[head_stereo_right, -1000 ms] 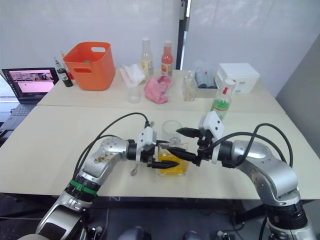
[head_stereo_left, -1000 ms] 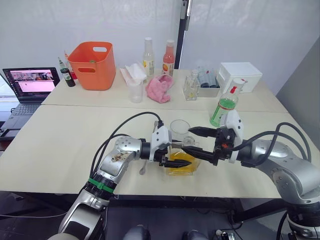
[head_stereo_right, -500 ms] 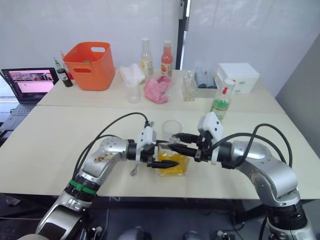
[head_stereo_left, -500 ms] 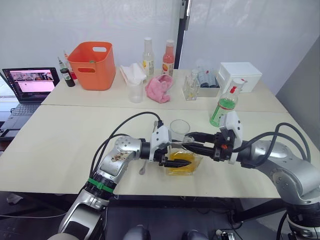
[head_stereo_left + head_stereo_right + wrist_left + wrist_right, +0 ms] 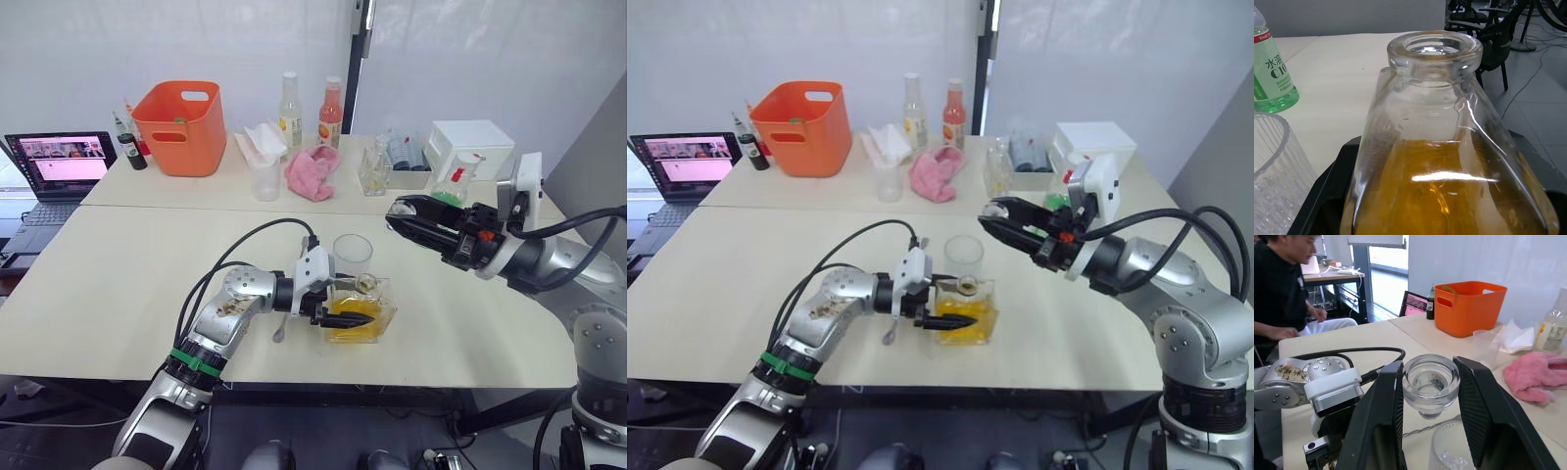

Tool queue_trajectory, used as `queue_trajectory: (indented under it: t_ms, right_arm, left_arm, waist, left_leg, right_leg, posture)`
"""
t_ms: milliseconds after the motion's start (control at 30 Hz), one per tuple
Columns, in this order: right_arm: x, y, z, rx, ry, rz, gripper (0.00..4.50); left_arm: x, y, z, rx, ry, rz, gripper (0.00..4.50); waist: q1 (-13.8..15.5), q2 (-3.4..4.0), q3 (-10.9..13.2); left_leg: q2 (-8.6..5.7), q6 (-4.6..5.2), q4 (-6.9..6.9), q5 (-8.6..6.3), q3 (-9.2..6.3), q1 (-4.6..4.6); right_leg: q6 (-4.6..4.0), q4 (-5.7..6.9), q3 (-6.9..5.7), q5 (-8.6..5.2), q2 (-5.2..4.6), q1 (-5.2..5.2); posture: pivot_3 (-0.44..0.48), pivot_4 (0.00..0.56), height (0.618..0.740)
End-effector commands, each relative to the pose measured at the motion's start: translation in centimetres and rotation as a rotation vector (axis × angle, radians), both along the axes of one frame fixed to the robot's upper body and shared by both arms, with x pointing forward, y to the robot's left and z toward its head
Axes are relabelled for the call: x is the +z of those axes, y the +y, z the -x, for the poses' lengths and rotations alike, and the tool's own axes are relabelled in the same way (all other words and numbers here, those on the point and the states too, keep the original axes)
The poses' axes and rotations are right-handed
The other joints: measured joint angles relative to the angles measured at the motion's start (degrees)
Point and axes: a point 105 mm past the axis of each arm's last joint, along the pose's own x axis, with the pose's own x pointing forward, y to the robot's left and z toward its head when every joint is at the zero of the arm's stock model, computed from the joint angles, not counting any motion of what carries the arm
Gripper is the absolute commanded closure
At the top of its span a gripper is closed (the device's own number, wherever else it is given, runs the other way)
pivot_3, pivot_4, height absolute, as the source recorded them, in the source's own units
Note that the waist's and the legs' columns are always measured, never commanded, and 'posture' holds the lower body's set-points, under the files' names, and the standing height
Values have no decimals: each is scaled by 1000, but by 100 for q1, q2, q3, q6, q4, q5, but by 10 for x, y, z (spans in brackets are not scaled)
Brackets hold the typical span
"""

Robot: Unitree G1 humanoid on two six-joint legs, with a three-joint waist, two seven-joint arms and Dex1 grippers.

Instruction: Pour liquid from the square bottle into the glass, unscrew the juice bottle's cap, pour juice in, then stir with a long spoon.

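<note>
Orange liquid in square bottle (image 5: 358, 315)

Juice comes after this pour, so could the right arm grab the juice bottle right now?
Probably not yet. The juice bottle stands close by that arm, but the right end effector is shut on the stopper and would have to put it down first.

Left tool (image 5: 955, 303) around square bottle (image 5: 967, 311)
</note>
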Motion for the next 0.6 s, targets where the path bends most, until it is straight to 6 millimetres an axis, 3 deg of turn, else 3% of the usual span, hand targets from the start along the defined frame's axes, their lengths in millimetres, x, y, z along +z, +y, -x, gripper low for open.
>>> queue_trajectory:
  t_ms: [33,233,467,600]
  right_arm:
    - [0,-21,-12,-148,-18,19,3429]
    - [-61,-96,-56,-700,105,68,3429]
    - [-117,-158,-58,-1180,209,-6,3429]
    - [-135,-172,-55,-1306,217,0,3429]
  left_arm:
    - [-4,-4,7,-38,4,-19,1660]
    - [-3,-4,7,-37,1,-15,1660]
    - [-3,-3,7,-35,0,-15,1660]
    - [-3,-3,7,-35,1,-15,1660]
  waist:
    - [2,0,0]
    - [3,0,0]
    - [-3,14,-2]
    - [-8,21,-2]
  left_leg:
    - [0,0,0,0,0,0]
    - [-2,-22,1,13,5,0]
    - [-2,-44,-6,26,14,0]
    - [-4,-44,-8,27,14,0]
  right_leg:
    - [0,0,0,0,0,1]
    - [0,1,1,0,0,0]
    - [1,4,12,0,0,-9]
    - [1,4,13,-1,0,-10]
  posture:
    - [0,150,740]
    - [0,150,740]
    - [0,150,740]
    - [0,150,740]
